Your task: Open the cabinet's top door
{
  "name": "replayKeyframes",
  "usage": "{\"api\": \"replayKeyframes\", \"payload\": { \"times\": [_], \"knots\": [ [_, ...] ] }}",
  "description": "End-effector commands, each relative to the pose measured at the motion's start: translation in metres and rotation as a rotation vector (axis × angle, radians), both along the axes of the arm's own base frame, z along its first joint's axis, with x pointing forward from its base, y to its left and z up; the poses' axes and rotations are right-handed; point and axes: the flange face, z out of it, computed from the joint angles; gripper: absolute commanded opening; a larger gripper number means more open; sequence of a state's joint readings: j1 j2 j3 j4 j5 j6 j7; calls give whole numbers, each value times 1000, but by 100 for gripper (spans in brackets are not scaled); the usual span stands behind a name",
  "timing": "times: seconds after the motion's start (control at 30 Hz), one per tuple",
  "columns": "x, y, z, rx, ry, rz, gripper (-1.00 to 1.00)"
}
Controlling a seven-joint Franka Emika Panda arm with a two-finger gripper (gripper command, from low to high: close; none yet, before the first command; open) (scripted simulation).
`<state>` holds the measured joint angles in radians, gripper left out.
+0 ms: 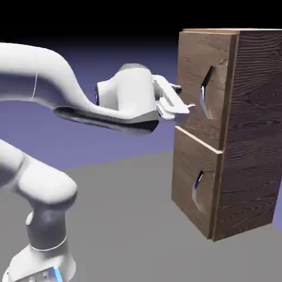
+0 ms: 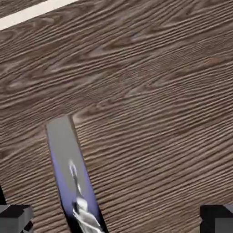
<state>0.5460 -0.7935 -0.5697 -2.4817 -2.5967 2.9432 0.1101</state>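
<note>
Overhead and low down at the exterior view's left, the white arm (image 1: pixel 33 71) spans the upper part of the scene, running toward the exterior view's right and sloping down to a blocky wrist, while its lower joints curve down to the base (image 1: pixel 41 267) at the bottom left corner, where a small blue light shows. From the wrist the hand (image 1: pixel 184 107) points toward the tall wood-grain cabinet (image 1: pixel 256 110), level with the upper front panel, its fingers in front of that panel and on the near side of the handle. Its two fingers stand wide apart; in the hand view their grey tips sit at the bottom left and bottom right, with brown wood grain and part of a slim, shiny handle (image 2: pixel 75 173) between them, the handle lying closer to the left tip and not gripped. The top door (image 1: pixel 193 60) is the larger of two stacked front panels, lying flush against the cabinet, with the shorter lower panel (image 1: pixel 187 176) and its similar handle (image 1: pixel 199 190) beneath. In the hand view, a pale strip crosses the top left corner. The cabinet stands on a plain, dull grey surface (image 1: pixel 121 220), and behind it the backdrop (image 1: pixel 132 148) is blue-violet, darkening to black toward the top.
</note>
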Motion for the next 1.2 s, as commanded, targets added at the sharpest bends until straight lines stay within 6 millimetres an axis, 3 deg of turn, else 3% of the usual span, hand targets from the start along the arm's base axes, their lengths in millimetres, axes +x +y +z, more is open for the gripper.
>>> {"api": "replayKeyframes", "payload": {
  "times": [0.0, 0.17, 0.3, 0.33, 0.67, 1.17],
  "knots": [
    [1, -4, 0, -44, -15, 8, 0],
    [9, -22, 1, -246, -83, 37, 0],
    [55, -18, 1, -247, -83, 37, 0],
    [55, -18, 1, -247, -83, 37, -100],
    [14, 9, 1, -253, -60, -147, -100],
    [-42, 74, 1, -262, -18, -468, -100]
  ]
}}
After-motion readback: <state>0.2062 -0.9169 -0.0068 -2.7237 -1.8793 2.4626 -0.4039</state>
